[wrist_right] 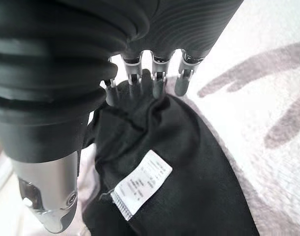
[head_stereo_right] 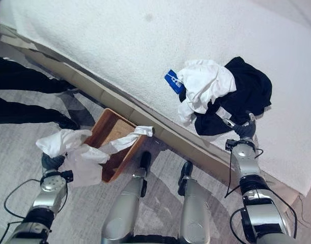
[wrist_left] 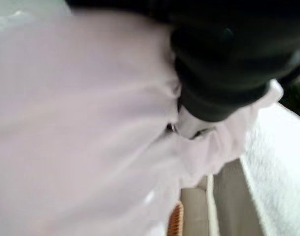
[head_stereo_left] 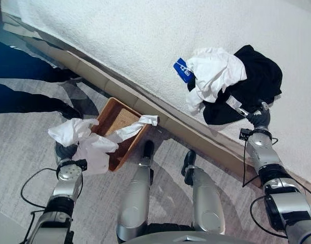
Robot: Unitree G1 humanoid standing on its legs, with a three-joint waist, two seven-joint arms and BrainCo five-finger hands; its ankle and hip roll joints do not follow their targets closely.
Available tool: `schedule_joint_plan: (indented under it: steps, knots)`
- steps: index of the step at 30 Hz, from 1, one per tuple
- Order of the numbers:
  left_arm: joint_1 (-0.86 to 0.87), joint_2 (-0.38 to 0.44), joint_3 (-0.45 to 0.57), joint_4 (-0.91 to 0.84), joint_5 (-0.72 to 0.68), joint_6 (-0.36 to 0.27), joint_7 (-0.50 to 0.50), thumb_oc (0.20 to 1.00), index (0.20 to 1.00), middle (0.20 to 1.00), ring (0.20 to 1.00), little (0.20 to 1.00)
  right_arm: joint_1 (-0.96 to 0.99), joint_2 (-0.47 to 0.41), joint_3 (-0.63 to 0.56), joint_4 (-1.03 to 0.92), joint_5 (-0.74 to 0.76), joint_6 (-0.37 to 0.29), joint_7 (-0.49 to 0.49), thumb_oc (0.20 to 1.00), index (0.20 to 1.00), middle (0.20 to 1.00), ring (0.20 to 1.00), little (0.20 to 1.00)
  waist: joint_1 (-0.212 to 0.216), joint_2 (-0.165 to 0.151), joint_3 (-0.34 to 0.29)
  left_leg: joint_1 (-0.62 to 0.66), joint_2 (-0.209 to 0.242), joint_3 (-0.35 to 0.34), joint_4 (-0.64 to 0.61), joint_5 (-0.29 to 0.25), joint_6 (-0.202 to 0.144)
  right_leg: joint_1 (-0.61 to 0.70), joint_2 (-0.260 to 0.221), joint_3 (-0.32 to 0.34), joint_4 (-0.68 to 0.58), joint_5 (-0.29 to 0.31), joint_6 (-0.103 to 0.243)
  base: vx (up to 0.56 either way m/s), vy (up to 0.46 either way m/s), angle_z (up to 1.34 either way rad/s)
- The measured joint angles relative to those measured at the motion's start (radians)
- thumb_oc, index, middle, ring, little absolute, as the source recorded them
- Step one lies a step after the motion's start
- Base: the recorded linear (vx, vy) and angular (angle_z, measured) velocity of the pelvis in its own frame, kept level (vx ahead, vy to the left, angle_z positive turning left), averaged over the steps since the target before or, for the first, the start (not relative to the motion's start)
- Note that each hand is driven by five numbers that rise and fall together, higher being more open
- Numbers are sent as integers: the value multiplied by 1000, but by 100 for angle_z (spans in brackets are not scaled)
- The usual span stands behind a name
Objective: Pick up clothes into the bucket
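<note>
1. Eye views: a white bed (head_stereo_left: 145, 35) runs diagonally over grey floor (head_stereo_left: 23, 147). The brown bucket (head_stereo_left: 114, 119) stands against the bed's edge, a person's dark legs (head_stereo_left: 23, 101) beside it. The left hand (head_stereo_left: 65, 151) holds a white garment (head_stereo_left: 89, 142) at the bucket's rim.
2. Left wrist view: cloth hides the fingers; grip unclear.
3. Right wrist view: the right hand (wrist_right: 154, 73) has its fingers spread open over the black garment (wrist_right: 174, 162), which lies on the bed under a white shirt (head_stereo_left: 214, 73).

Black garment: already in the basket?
No, the black garment lies on the white bed beside a white garment, at the right hand, apart from the brown basket on the floor.
</note>
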Motion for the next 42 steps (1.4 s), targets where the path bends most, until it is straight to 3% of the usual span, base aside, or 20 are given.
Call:
schedule_joint_plan:
  steps: [4, 5, 6, 10, 14, 19, 22, 26, 31, 34, 42]
  knots:
    - [-14, 22, -2, 17, 18, 12, 12, 432, 432, 432, 432, 432, -28, -6, 4, -73, 0, -12, -14, 1000, 1000, 1000, 1000, 1000, -5, -23, 12, -73, 9, 39, 91, -44, 10, -73, 10, 48, 35, 4, -2, -28, 64, -31]
    - [-16, 20, -2, 16, 24, 11, 13, 542, 542, 542, 542, 542, -33, -10, 5, -74, 0, -12, -15, 1000, 1000, 1000, 1000, 1000, -7, -24, 13, -86, 9, 44, 106, -48, 7, -84, 12, 50, 43, 5, -2, -32, 92, -22]
    - [-19, 22, -2, 14, 25, 11, 17, 1000, 1000, 1000, 1000, 1000, -39, -26, 8, -96, 1, -13, -16, 1000, 1000, 1000, 1000, 1000, -9, -25, 13, -130, 10, 47, 156, -72, 14, -123, 13, 62, 68, 2, -4, -18, 75, -17]
    - [-34, 27, -2, 44, 24, 17, 24, 1000, 1000, 1000, 1000, 1000, -106, -76, 25, -130, 2, -24, -27, 1000, 1000, 1000, 1000, 1000, -29, -31, 16, -261, 16, 60, 270, -104, 19, -238, 21, 82, 136, -1, -10, -4, 57, -15]
    - [-43, 27, -3, 58, 24, 22, 25, 1000, 1000, 1000, 1000, 1000, -152, -100, 33, -134, 1, -28, -43, 1000, 1000, 1000, 1000, 1000, -31, -40, 19, -313, 22, 71, 315, -120, 22, -286, 24, 100, 156, -2, -12, 45, 28, -13]
    - [-72, 47, -46, 90, 26, 63, 26, 1000, 1000, 1000, 1000, 1000, -299, -237, 133, -135, -86, -19, -92, 1000, 1000, 1000, 1000, 1000, -34, -47, 18, -391, 22, 69, 347, -141, 26, -359, 23, 103, 176, -4, -10, -6, 19, -4]
    - [-71, 47, -66, 83, 26, 76, 23, 1000, 1000, 1000, 1000, 1000, -375, -276, 185, -134, -130, -6, -102, 1000, 1000, 1000, 1000, 1000, -39, -50, 16, -395, 19, 71, 345, -132, 32, -362, 22, 105, 174, 3, -12, -1, -1, 2]
    - [-60, 43, -93, 68, 33, 79, 19, 1000, 1000, 1000, 1000, 1000, -550, -314, 342, -80, -224, 30, -85, 1000, 1000, 1000, 1000, 1000, -30, -56, 16, -402, 8, 69, 325, -114, 30, -374, 7, 98, 177, 8, -5, -3, -4, 10]
    - [-41, 29, -154, 24, 34, 75, -2, 1000, 1000, 1000, 1000, 1000, -676, -304, 487, 54, -267, 55, -28, 1000, 1000, 1000, 1000, 1000, 1, -57, 15, -398, -3, 58, 316, -110, 30, -368, 2, 86, 176, 7, -10, 26, -13, 8]
    - [-25, -5, -196, -1, 29, 40, -41, 1000, 1000, 1000, 1000, 1000, -723, -262, 550, 199, -267, 73, 20, 1000, 1000, 1000, 1000, 1000, 21, -56, 16, -383, -11, 51, 310, -109, 30, -350, -10, 78, 177, 6, -11, -15, -27, 9]
    - [30, -34, -281, -51, -48, -11, -141, 1000, 1000, 1000, 1000, 1000, -759, -174, 628, 428, -288, 91, 137, 1000, 1000, 1000, 1000, 1000, 57, -55, 15, -365, -34, 32, 257, -83, 18, -343, -31, 68, 177, -2, -9, -17, -43, 13]
